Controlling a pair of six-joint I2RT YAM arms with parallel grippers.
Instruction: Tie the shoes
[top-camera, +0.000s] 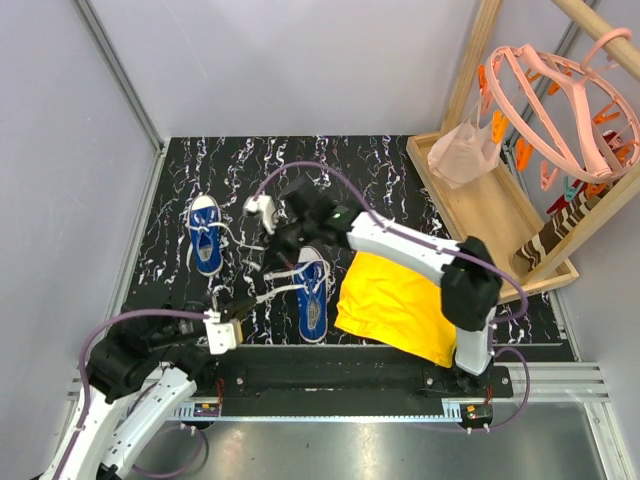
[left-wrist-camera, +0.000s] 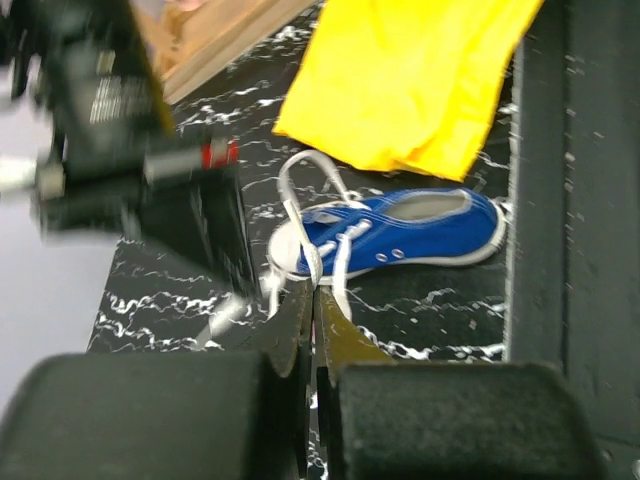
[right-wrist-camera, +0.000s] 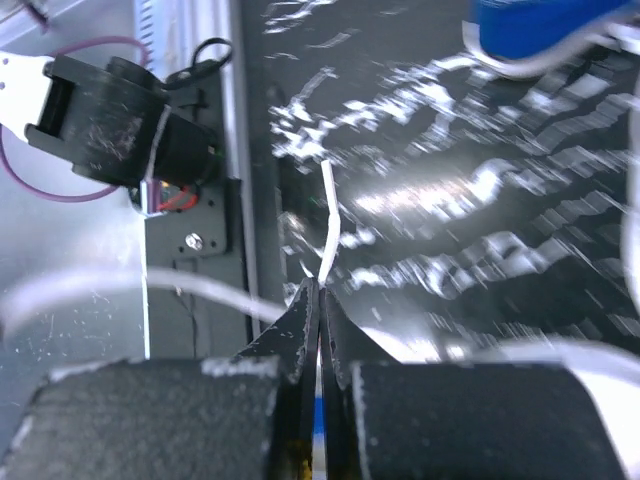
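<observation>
The left gripper and right gripper each clamp tight on a lace, apparently both from the shoe lying just beyond the left jaws. Steady, opposed pulls, without slackening either grip, should draw the laces snug.

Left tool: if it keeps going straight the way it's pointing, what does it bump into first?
Most likely the white toe cap of the blue shoe, lying just beyond the left tool's shut tips, which pinch a white lace. Depth is hard to judge here.
</observation>
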